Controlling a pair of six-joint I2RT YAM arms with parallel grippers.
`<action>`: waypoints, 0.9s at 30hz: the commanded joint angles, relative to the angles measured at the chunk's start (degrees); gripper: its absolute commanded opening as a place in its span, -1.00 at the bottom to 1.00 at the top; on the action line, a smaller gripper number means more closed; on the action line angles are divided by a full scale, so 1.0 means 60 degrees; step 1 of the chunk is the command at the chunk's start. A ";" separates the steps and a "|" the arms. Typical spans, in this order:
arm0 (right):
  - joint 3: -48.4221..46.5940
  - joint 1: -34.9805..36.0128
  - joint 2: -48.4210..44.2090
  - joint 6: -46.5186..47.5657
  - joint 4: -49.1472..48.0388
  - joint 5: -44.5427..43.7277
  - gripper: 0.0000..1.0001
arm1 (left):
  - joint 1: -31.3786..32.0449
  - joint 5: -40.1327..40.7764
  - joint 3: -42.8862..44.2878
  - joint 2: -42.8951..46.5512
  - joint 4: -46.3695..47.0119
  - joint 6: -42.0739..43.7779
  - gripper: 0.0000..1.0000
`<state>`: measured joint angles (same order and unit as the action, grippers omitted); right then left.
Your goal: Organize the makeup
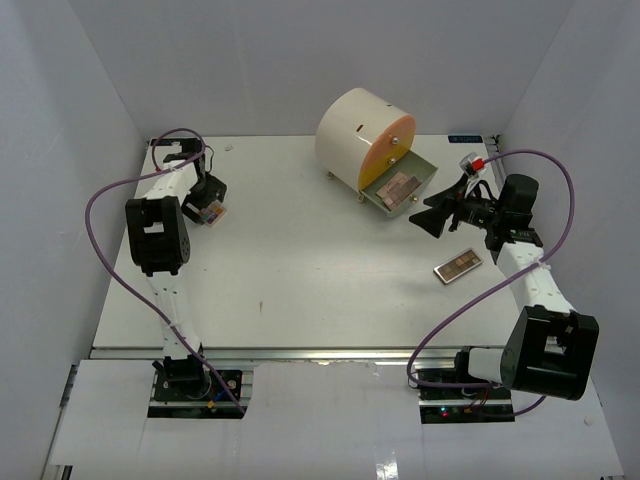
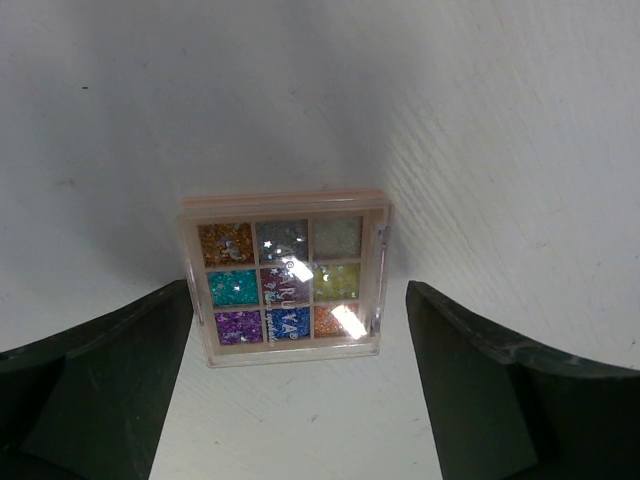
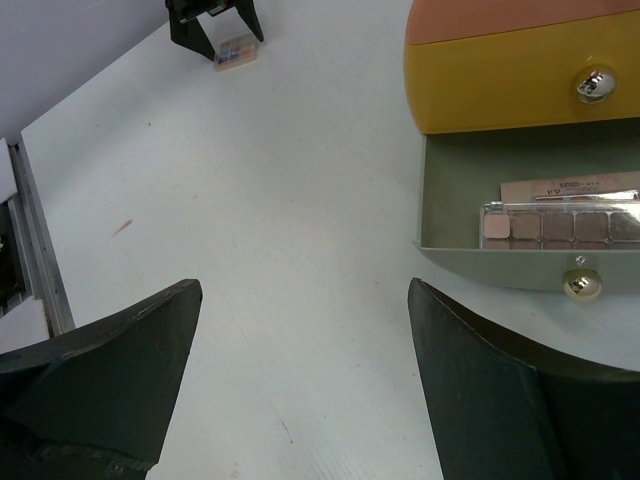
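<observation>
A small square glitter palette (image 2: 285, 278) with nine coloured pans lies flat on the table at the far left (image 1: 212, 213). My left gripper (image 2: 300, 345) is open, its fingers either side of and just short of it. A brown palette (image 1: 458, 266) lies on the table at the right. Two pink-brown palettes (image 3: 565, 222) lie in the open green drawer (image 1: 400, 192) of the cream round box (image 1: 362, 135). My right gripper (image 1: 430, 218) is open and empty, just right of the drawer. No sponges or lipsticks show.
White walls close in the table on the left, back and right. The left arm's purple cable (image 1: 110, 195) loops over the left edge. The right arm's cable (image 1: 470, 300) hangs near the brown palette. The box's upper yellow drawer (image 3: 520, 70) is shut.
</observation>
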<state>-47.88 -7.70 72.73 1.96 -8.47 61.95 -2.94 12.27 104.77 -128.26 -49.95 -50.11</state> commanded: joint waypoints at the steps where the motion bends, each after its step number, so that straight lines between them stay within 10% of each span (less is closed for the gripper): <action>1: -0.0033 -0.0134 -0.0047 0.0143 -0.0156 0.0291 0.80 | -0.0008 -0.0053 0.0085 -0.0203 -0.0470 0.0153 0.70; 12: 0.0011 -0.0348 -0.0165 0.0099 -0.0167 0.0495 0.80 | 0.0181 -0.2630 -0.1498 0.1778 0.1624 0.1897 -0.98; 19: 0.0060 -0.0524 -0.0198 0.0060 -0.0253 0.0515 0.80 | 0.2333 -0.6943 -0.5083 0.5586 0.7369 0.3890 -1.00; 27: 0.0178 -0.0924 -0.0323 -0.0097 -0.0458 0.0500 0.80 | 0.6435 -0.4812 -0.3757 0.5452 0.7842 0.6900 -1.00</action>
<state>-47.70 -12.05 72.68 1.83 -8.80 63.68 26.42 -22.54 77.78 -94.82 -7.95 -21.23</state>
